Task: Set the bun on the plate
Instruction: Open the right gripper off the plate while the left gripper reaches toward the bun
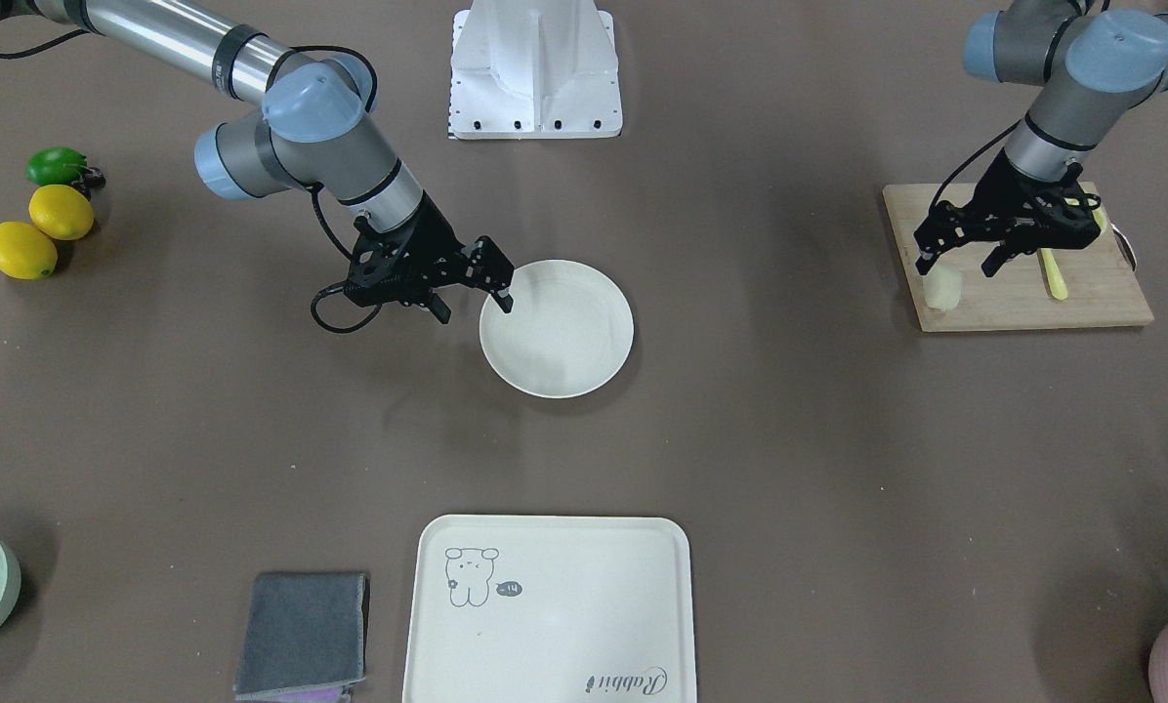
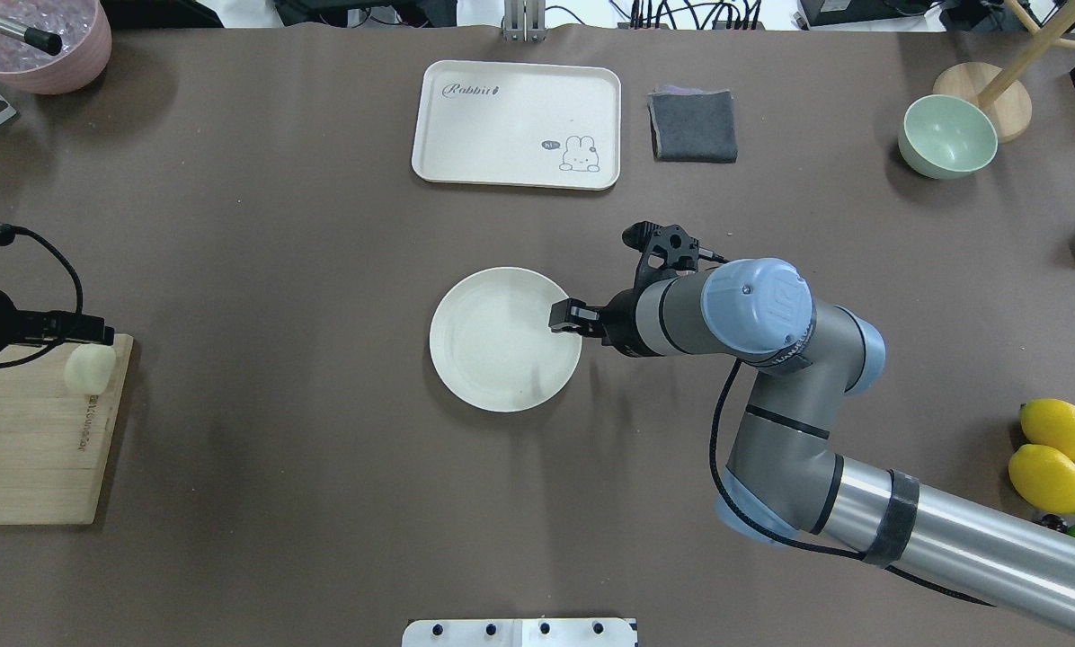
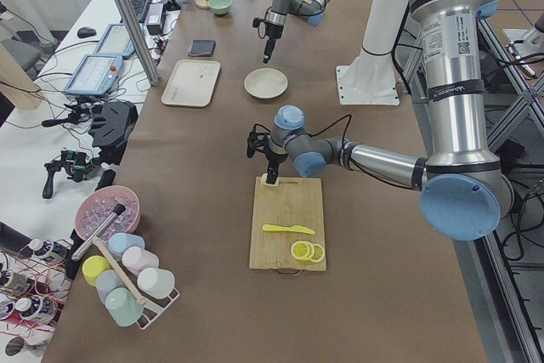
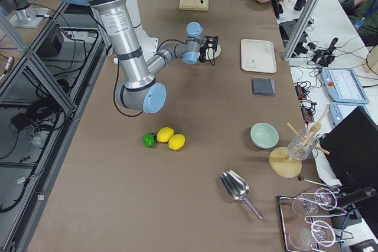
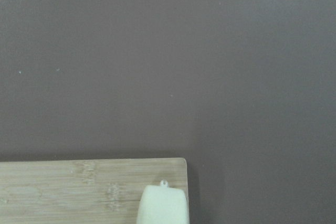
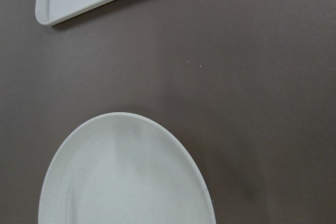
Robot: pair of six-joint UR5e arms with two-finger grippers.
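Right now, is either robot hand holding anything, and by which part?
Nothing is held. The left hand is open by the bun; the right hand open at the plate.

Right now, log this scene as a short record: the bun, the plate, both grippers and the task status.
bun: resting on a corner of the cutting board, far from the plate
plate: mid-table, empty
left gripper: open, poised over the bun, not closed on it
right gripper: open, at the plate's rim, holding nothing
task status: bun not yet on plate
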